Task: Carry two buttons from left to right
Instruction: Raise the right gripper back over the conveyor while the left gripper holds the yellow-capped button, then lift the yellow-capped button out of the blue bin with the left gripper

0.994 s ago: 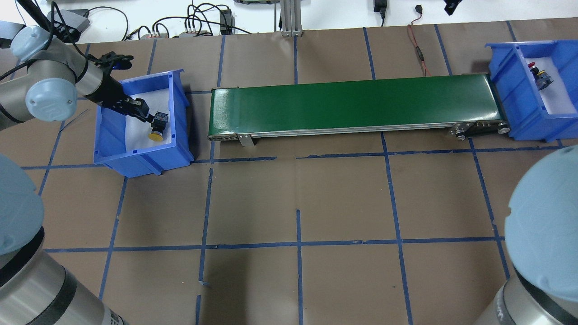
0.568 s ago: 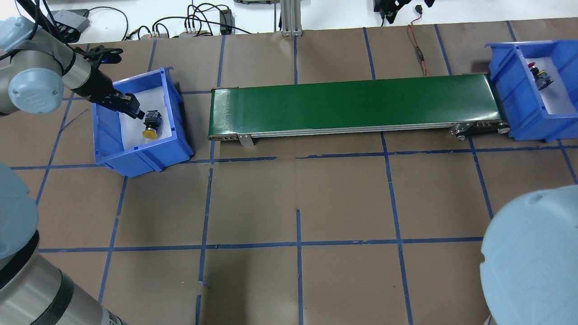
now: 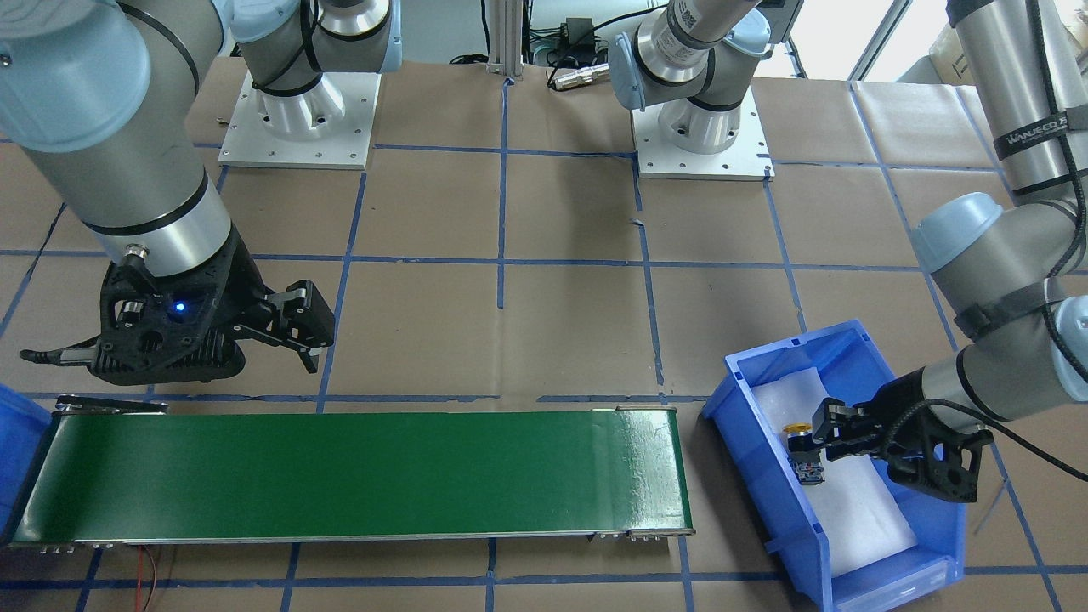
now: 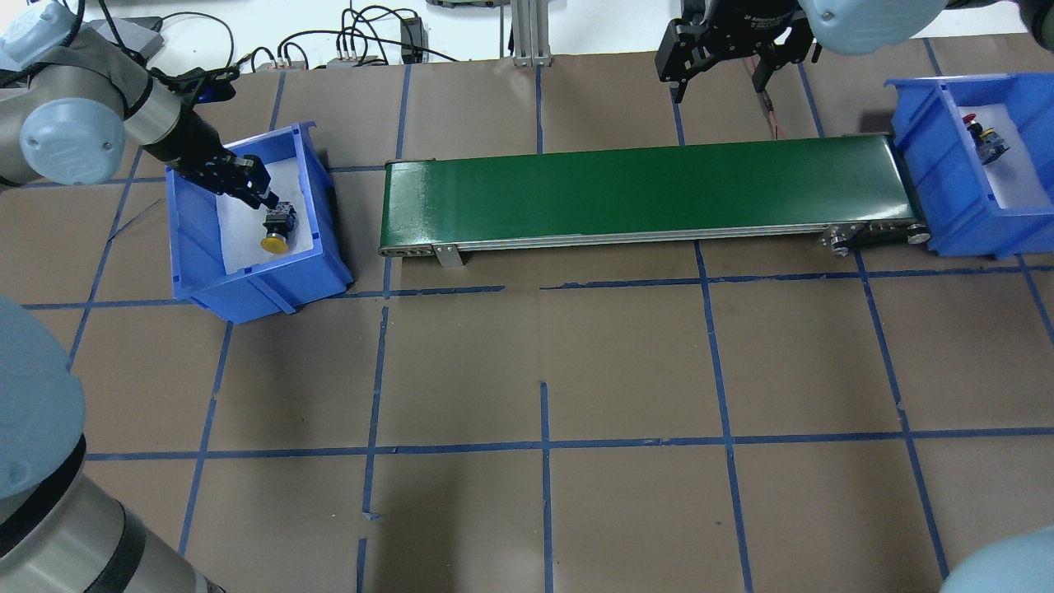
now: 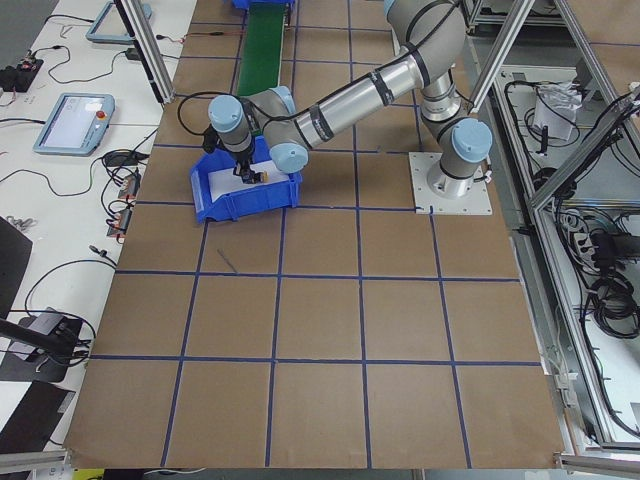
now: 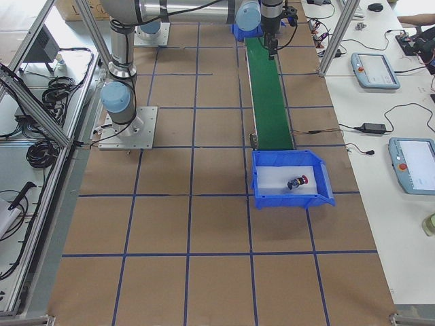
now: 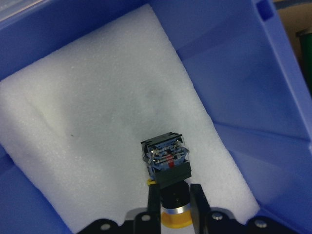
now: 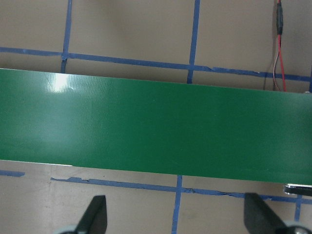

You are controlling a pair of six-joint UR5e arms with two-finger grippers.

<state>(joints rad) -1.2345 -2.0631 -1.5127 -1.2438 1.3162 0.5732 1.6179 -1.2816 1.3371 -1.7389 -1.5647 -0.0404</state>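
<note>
Below the black left jaws, a black-bodied push-button with a yellow cap (image 7: 168,165) on a white foam sheet (image 7: 97,126) lining a blue plastic bin (image 7: 253,87). Beyond the right jaws, a green conveyor belt (image 8: 156,126) crosses a brown paper tabletop (image 8: 131,29) gridded with blue tape (image 8: 196,29).

My L gripper (image 7: 173,195) is deep in left bin (image 4: 198,247): blue walls all round, closest on belt (image 4: 642,193) side, just past yellow button (image 7: 165,163) below my parted fingers (image 7: 196,202). Foam (image 7: 87,122) ahead is open; exit is up. R gripper (image 8: 175,214), jaws wide, hangs high over belt, unobstructed.
</note>
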